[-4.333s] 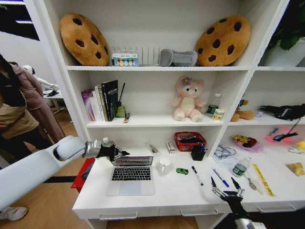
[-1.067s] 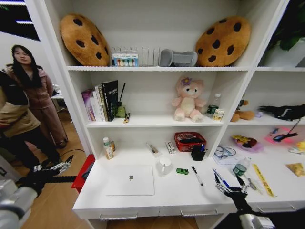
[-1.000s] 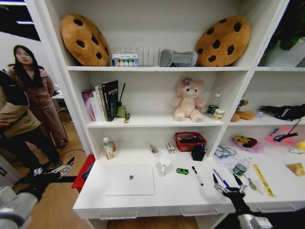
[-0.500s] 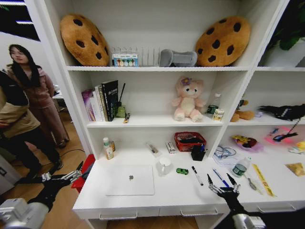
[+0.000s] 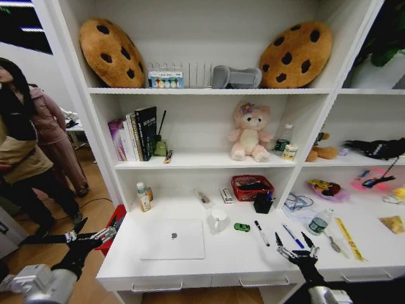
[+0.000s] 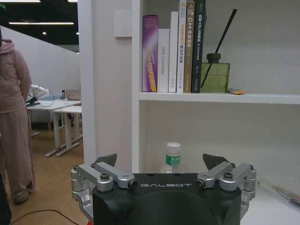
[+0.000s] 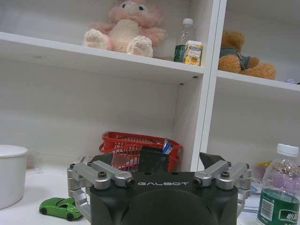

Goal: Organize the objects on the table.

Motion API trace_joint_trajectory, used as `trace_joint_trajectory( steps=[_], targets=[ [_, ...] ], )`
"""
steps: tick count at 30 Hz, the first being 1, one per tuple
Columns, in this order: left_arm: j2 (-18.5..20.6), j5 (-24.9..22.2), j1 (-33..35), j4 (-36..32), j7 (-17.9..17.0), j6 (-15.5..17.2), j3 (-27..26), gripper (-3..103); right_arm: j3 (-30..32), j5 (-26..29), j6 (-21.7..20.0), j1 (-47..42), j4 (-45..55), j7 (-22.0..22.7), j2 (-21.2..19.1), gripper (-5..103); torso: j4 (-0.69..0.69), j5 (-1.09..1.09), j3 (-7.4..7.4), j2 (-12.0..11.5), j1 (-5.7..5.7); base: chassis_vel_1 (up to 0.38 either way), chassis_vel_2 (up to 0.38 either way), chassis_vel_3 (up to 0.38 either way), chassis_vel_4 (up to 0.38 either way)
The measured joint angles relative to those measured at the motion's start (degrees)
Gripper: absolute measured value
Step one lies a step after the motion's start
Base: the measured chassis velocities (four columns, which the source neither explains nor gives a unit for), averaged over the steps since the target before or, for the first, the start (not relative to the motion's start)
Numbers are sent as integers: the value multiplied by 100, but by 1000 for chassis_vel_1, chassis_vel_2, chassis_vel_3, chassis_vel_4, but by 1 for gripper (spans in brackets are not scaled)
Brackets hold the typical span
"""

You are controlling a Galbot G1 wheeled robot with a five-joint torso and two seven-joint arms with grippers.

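White shelving rises behind the table (image 5: 228, 263), where the laptop (image 5: 173, 239) lies closed and flat toward the left end. Right of it sit the toy car (image 5: 242, 227), a black marker (image 5: 262, 233) and a blue marker (image 5: 292, 235).

The right gripper (image 5: 293, 246) hovers at the front edge just below the blue marker, fingers spread and empty. The left gripper (image 5: 90, 235), also spread, hangs off the table's left end, clear of everything.

Judging by that position, the blue marker is probably the target, though this is a guess. A good grasp would close across the barrel near its middle.

Both markers run from back-left to front-right, roughly parallel and slightly apart. The car's long axis runs left to right; which end is its nose is too small to tell.
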Motion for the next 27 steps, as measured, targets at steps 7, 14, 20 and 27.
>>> trace_joint_trajectory(
  steps=[7,14,20,27],
  targets=[
    [7,-7,-2,5,0,4,-5,100,-251,-330,52,-155,477,-91,16,100,0,-1,0,0,0,0,0,0,0],
    [10,-12,-2,6,0,7,-7,100,-367,-136,-118,-165,633,-316,-142,100,0,-1,0,0,0,0,0,0,0],
    [13,-15,-2,8,1,11,-10,100,-102,1151,-791,-251,776,-1223,-1277,100,2,-3,0,0,0,0,0,0,0],
    [14,-17,-2,8,1,12,-12,100,-52,1277,-720,-62,665,-1252,-1460,100,2,1,0,0,0,0,0,0,0]
  ],
)
